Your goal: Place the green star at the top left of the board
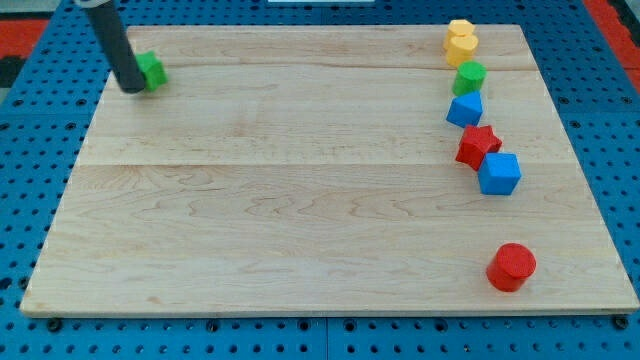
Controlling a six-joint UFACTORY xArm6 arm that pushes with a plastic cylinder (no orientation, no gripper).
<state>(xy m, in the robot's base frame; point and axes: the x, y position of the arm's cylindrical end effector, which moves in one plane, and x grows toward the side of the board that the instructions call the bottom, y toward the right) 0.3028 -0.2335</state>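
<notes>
The green star (pixel 152 70) lies near the top left corner of the wooden board (pixel 300 190). The dark rod comes down from the view's top left, and my tip (pixel 131 87) rests on the board right against the star's left side, partly hiding it.
A column of blocks runs down the board's right side: two yellow blocks (pixel 461 42), a green block (pixel 469 76), a blue block (pixel 465 108), a red star (pixel 478 146), a blue cube (pixel 499 173) and a red cylinder (pixel 512 267). A blue pegboard surrounds the board.
</notes>
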